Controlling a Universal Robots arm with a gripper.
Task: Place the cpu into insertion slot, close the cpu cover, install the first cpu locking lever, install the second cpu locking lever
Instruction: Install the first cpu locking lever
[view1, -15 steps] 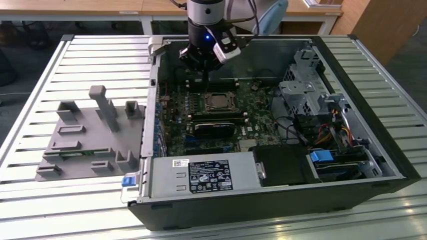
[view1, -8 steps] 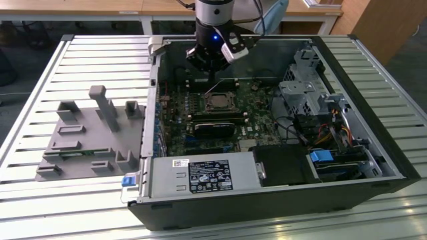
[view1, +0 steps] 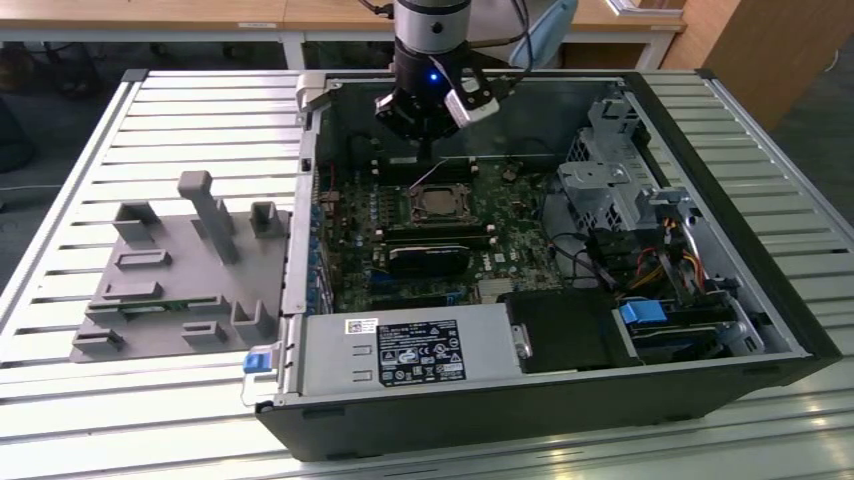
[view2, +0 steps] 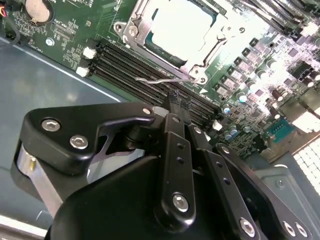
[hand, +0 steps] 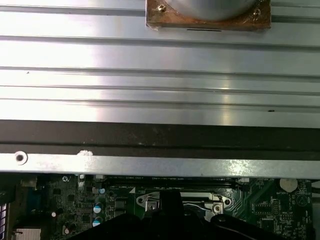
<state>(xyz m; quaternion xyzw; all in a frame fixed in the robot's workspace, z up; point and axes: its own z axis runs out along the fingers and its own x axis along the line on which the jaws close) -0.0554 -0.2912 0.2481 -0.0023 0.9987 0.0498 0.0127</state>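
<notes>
In the exterior view my gripper (view1: 424, 165) points down into the open computer case, just behind the insertion slot (view1: 438, 205). The cpu (view2: 182, 25), a pale silvery square, lies in that slot. The cpu cover (view2: 202, 55) lies flat around it as a metal frame. A thin wire locking lever (view2: 160, 79) slants up from the socket's corner over the memory slots. My gripper (view2: 175, 98) is shut, its tips pressed together right beside this wire, with nothing seen between them. In the first wrist view the gripper (hand: 170, 199) stands dark in front of the socket.
Long black memory slots (view2: 145, 75) lie between gripper and socket. A long black card (view1: 427, 262), a power supply (view1: 400, 352), a drive cage (view1: 607, 185) and cables (view1: 667, 270) crowd the case. A grey fixture (view1: 174, 270) stands on the slatted table (view1: 80, 400) at the exterior view's left.
</notes>
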